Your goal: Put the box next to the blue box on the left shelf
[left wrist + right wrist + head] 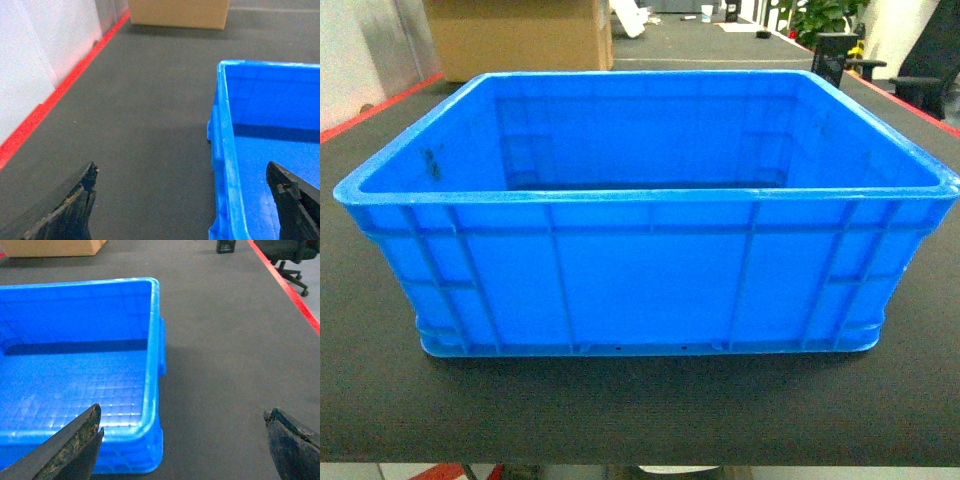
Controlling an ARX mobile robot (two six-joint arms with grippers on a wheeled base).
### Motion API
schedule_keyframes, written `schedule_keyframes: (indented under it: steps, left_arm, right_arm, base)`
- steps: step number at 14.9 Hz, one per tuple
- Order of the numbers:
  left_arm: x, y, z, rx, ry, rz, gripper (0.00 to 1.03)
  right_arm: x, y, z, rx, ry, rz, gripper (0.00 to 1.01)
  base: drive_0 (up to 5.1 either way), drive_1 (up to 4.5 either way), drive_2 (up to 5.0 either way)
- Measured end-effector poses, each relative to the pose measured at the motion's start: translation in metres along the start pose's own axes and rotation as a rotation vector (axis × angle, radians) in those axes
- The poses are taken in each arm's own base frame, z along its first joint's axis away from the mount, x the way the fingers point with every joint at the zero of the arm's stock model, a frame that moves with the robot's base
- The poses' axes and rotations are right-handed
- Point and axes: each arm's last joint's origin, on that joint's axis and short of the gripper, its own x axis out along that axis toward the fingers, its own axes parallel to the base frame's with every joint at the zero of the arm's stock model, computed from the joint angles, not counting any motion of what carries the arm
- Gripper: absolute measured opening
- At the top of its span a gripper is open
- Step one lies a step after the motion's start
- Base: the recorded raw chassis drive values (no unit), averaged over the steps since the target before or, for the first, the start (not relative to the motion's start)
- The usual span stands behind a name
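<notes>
Both claws spread wide, left claw [185, 200], right claw [182, 440], bright-blue ribbed box [650, 290], thick rim, hollow inside, dark mat [640, 410]

A cardboard box [520, 35] sits at the far end of the dark mat [640, 410], a black office chair [930, 65] to the right

Our left gripper [187, 200] and right gripper [182, 440] both hang with jaws spread wide, dark worn fingertips [82, 437] at the lower corners of each wrist view.
</notes>
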Motion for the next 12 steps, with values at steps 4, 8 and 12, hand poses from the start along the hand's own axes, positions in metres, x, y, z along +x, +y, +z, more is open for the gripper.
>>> schedule_keyframes:
  steps: [4, 8, 12]
  left_arm:
    - [0.107, -0.045, 0.033, 0.037, 0.264, -0.079, 0.98]
    - [0.137, -0.059, 0.004, 0.052, 0.475, -0.113, 0.98]
    - [0.147, -0.064, -0.013, 0.05, 0.551, -0.09, 0.98]
  right_arm:
    - [0.125, 0.019, 0.044, -0.012, 0.276, 0.03, 0.98]
    - [0.165, 0.029, 0.02, 0.013, 0.465, 0.056, 0.98]
    - [0.174, 0.032, 0.009, 0.031, 0.506, 0.056, 0.98]
  base:
    - [0.0, 0.0, 0.0]
    - [0.0, 0.0, 0.0]
    - [0.0, 0.0, 0.0]
